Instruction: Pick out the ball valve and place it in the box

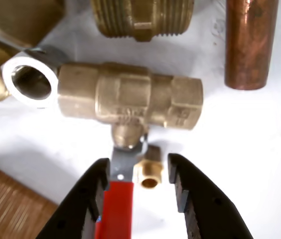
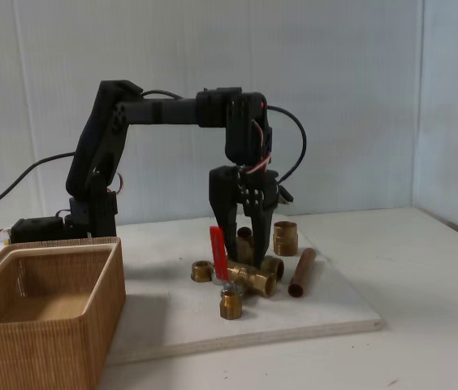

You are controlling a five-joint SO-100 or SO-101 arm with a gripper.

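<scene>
In your wrist view the ball valve (image 1: 130, 97) lies across the frame's middle, its red lever (image 1: 116, 206) running to the bottom edge between your gripper's (image 1: 139, 184) partly closed fingers, which grip nothing. The box (image 2: 46, 313) sits lower left in the fixed view.

A flat white board (image 2: 326, 313) serves as the landmark in the fixed view: on it, toward its right side, lies a brown copper tube (image 2: 301, 272), and just behind that tube stands a short threaded brass coupling (image 2: 285, 238). Nearer the board's middle sits a small brass ring fitting (image 2: 201, 270), and closer to the board's front edge a small brass nut (image 2: 230, 305). In the wrist view a tiny brass nipple (image 1: 149, 173) rests on the board, with the tube (image 1: 250, 42) at upper right.
</scene>
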